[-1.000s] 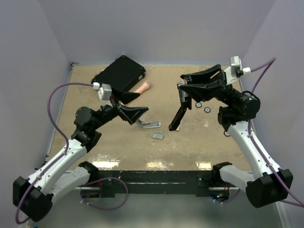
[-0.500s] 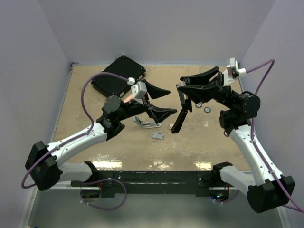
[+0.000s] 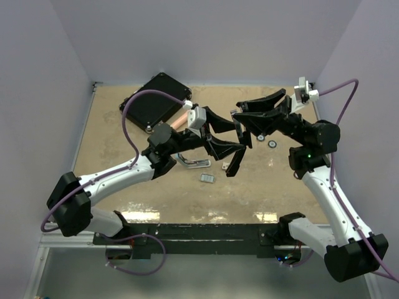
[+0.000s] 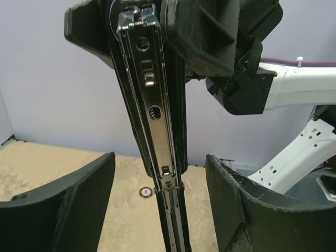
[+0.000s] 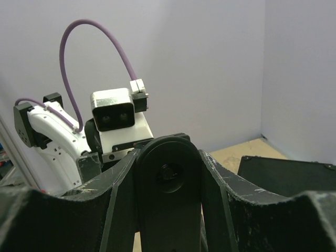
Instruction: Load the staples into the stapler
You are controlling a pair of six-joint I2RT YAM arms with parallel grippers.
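Above the table, right gripper clamps the dangling open stapler; left gripper, spread wide, straddles it. Staples lie at 8 o'clock from its tip.

L gripper is spread wide, w/ the stapler hanging upright btwn its fingers, touching neither, metal rail facing the cam. R gripper clamps the stapler's top end. Small ring lies on the tan table beyond.
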